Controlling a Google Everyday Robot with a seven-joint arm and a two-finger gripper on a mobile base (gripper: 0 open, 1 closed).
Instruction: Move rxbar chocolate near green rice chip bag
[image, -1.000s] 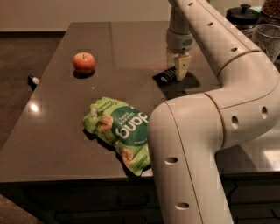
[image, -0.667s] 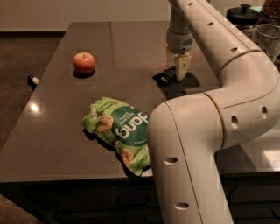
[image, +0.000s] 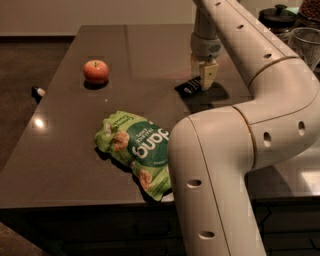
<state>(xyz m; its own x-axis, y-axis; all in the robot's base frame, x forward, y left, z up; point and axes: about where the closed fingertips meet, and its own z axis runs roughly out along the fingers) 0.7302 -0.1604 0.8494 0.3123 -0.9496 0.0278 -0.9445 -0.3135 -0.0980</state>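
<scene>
The rxbar chocolate (image: 187, 87) is a small black wrapper lying flat on the dark table (image: 140, 50), right of centre. My gripper (image: 202, 80) reaches straight down onto the bar's right end, and that end is hidden under it. The green rice chip bag (image: 136, 149) lies crinkled near the table's front edge, below and left of the bar, well apart from it. My white arm covers the bag's right edge.
A red apple (image: 95, 71) sits at the table's left. A small dark object (image: 38, 91) lies off the table's left edge. A clear glass (image: 306, 45) and a black lidded pot (image: 280, 15) stand at the far right.
</scene>
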